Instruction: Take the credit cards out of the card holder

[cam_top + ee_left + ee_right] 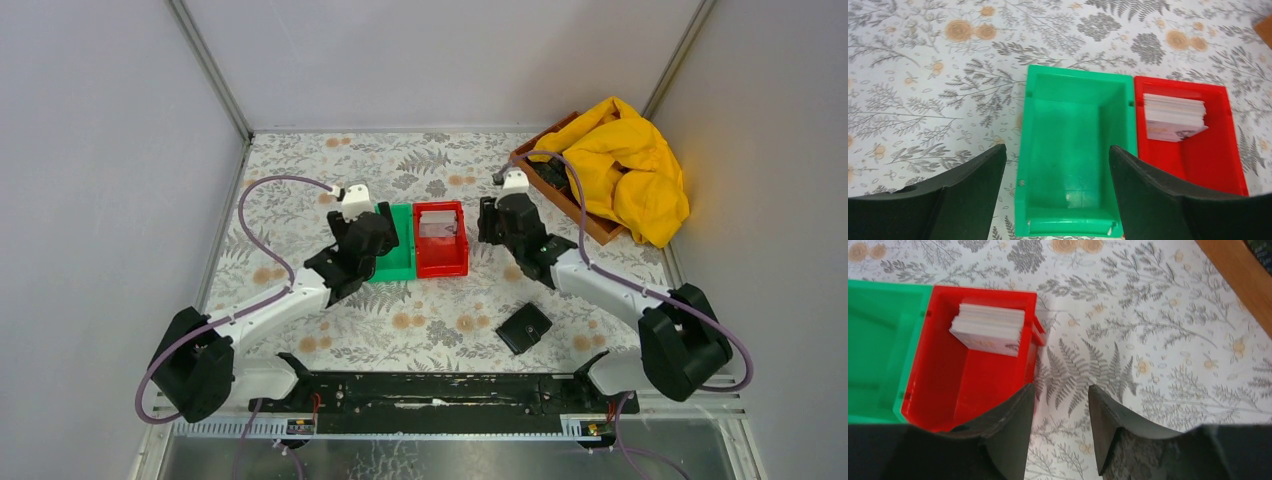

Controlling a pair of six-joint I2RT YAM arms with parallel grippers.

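The card holder [524, 327] is seen lying flat on the table [300, 200], apparently folded shut, near the robot and just ahead of the right arm's base, with its edges turned diagonally to the table's near edge. It is set well behind the right hand [1062, 390], which is held out beside the right wall of the red bin [973, 390] with its fingers spread and nothing between them. The left hand [1058, 150] is likewise spread and empty, poised over the green bin [1075, 72], which touches the red bin on its left. The right arm is judged the nearer of the two, and the coming move is taken to call for that hand to be drawn back toward the robot and lowered onto the holder; the left hand would have to cross past both bins to help. A stack of cards [990, 329], pale and tilted against the far end, is seen inside the red bin. Whether any cards remain in the holder cannot be told, since only its dark outer face is shown. Nothing is seen standing between the right hand and the holder. A wooden tray [580, 215] with a yellow cloth [630, 165] heaped on it is placed at the far right, well apart.
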